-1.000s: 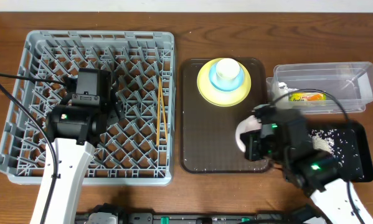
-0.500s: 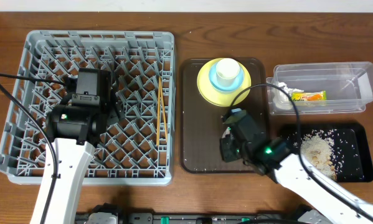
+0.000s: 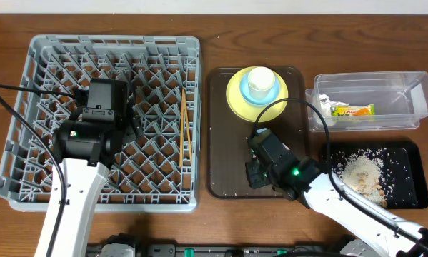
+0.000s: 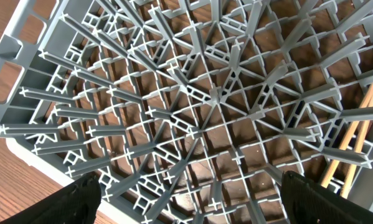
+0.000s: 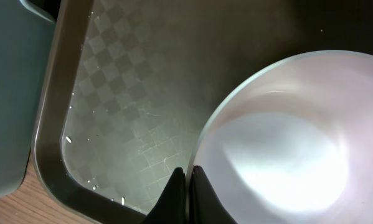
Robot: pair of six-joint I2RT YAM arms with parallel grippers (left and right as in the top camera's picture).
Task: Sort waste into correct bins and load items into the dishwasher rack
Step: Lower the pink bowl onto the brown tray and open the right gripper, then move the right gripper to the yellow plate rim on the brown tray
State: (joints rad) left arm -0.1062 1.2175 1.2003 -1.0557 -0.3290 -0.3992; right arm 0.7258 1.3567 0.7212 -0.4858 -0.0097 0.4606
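Brown wood-grain table [image 3: 214, 28] carries the grey lattice dishwasher rack [image 3: 113, 41], with 2 thin wooden chopsticks [image 3: 184, 128] lying among its pegs, beside the dark brown tray [image 3: 224, 171], where 1 white cup sits in a light blue bowl on the round yellow plate [image 3: 235, 96]. My right gripper [image 5: 186, 186] is clenched on the thin rim of the smooth white bowl [image 5: 286, 143] above that tray's checker-textured floor, a pinch I judge suited to setting it down there. My left gripper [image 4: 189, 186] hangs released, jaws wide, over the rack's pegs, presumably ready to receive.
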